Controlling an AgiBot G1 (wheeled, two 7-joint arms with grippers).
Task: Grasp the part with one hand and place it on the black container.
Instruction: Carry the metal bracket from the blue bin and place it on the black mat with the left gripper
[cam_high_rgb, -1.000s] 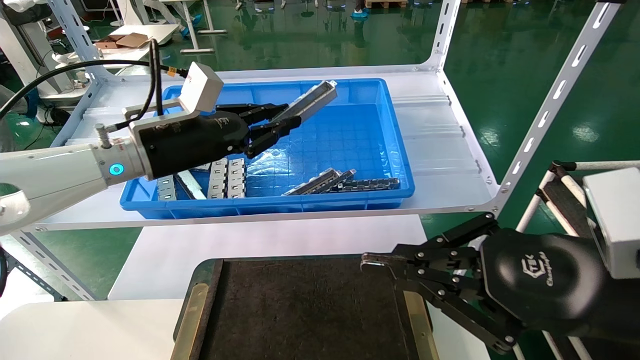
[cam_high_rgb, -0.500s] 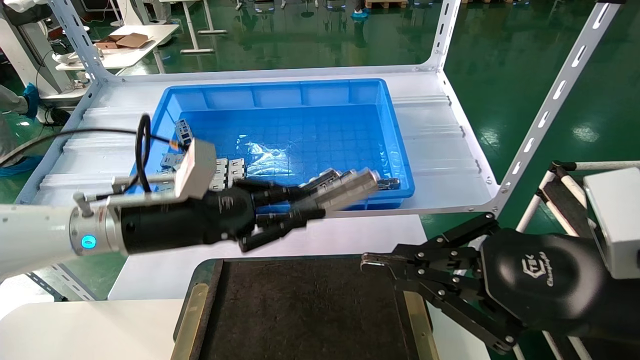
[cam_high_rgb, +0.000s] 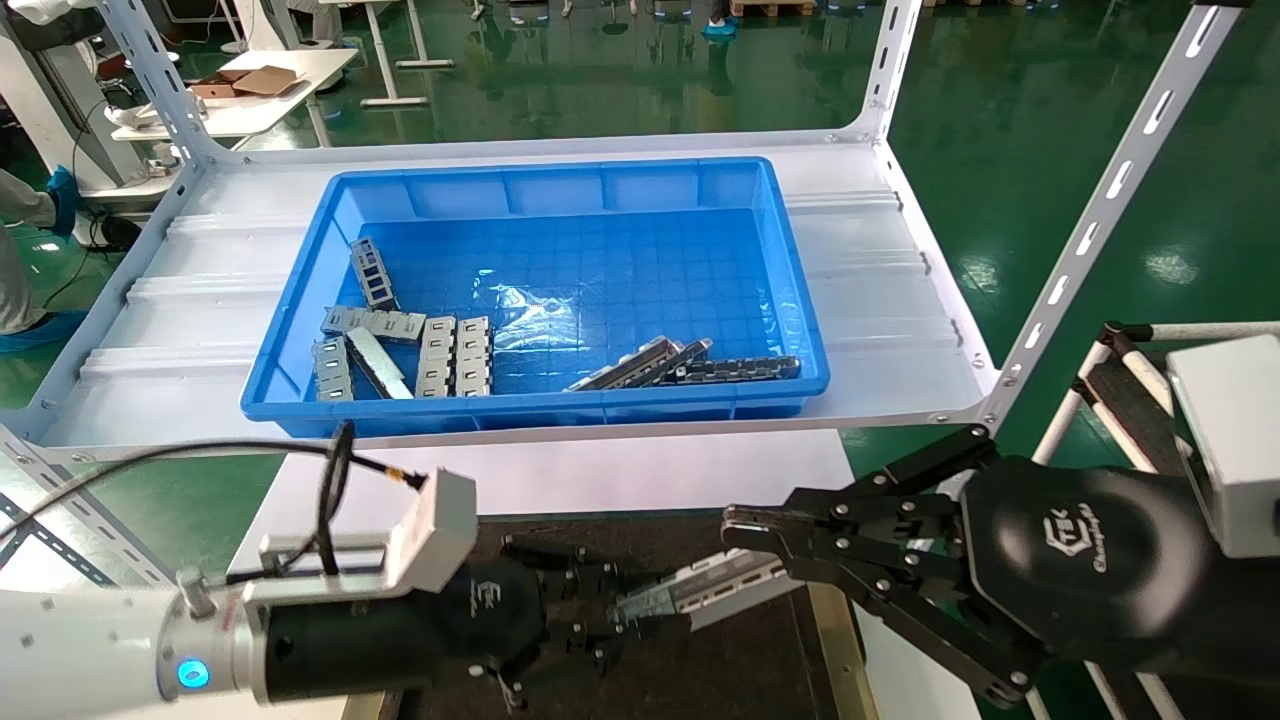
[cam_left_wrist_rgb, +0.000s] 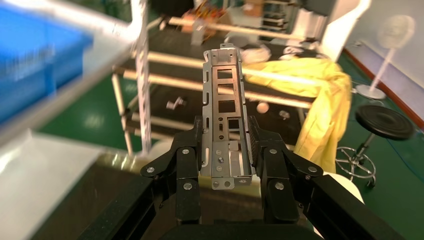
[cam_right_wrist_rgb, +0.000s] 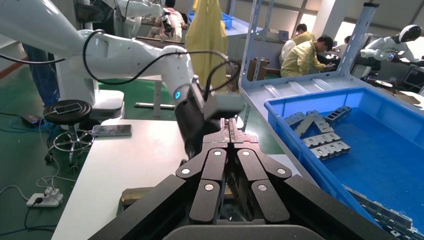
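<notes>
We carry the long silver-grey metal channel part (cam_high_rgb: 700, 590) in our left gripper (cam_high_rgb: 610, 615), high over the flat dark felt-topped black container (cam_high_rgb: 750, 670).

Our left fingers (cam_left_wrist_rgb: 187, 162) clamp the part's near end from both sides, its slotted length jutting out toward our right gripper (cam_high_rgb: 745, 525). That one hangs at the container's right edge, fingers pressed together on nothing. In front of us on the shelf, the blue plastic bin (cam_high_rgb: 790, 300) holds more metal pieces (cam_high_rgb: 455, 355).

Bright, even overhead light; glare streaks the green floor (cam_high_rgb: 1050, 150) beyond the left gripper (cam_high_rgb: 600, 620). Blue bin (cam_left_wrist_rgb: 35, 55) smears with motion blur beside it; background soft.
</notes>
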